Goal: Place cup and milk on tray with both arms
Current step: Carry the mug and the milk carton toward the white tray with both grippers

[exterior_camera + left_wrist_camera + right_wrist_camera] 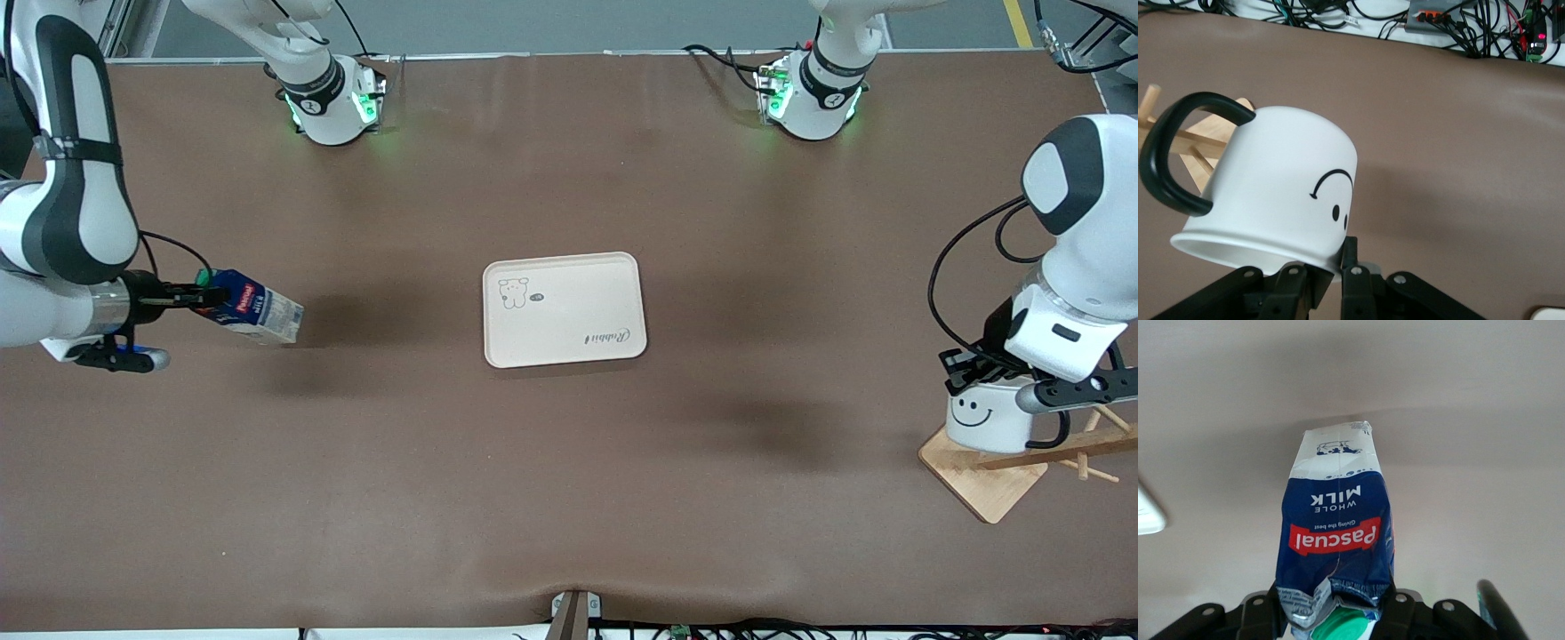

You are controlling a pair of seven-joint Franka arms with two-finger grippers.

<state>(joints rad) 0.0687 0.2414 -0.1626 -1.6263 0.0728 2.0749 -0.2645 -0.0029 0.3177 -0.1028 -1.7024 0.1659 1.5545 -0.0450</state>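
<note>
1. We've got a big brown table [569, 498] with a soft, matte cover; it shows faint creases and a few dark shadow patches under the arms.
2. Past the table's top edge in the front view there's a grey floor with a yellow line near one corner. Along the edge nearest the front camera run black cables, and the left wrist view shows a cable tangle and a grey box [1441, 15] with orange plugs there.
3. Both arm bases sit at the table edge farthest from the front camera and glow green.
4. The tray [587, 333] lies flat around the middle of the table, nothing on it, with its little bear drawing and script lettering showing.
5. The right gripper [182, 298] is clenched on the top end of the milk [258, 309], by its green cap. The carton is tilted up off the table at the right arm's end, well apart from the tray.
6. The left gripper [978, 372] is clamped on the rim of the cup [987, 418], one finger inside and one outside. The cup is over the wooden rack [1000, 489] at the left arm's end, smiley facing the front camera.
</note>
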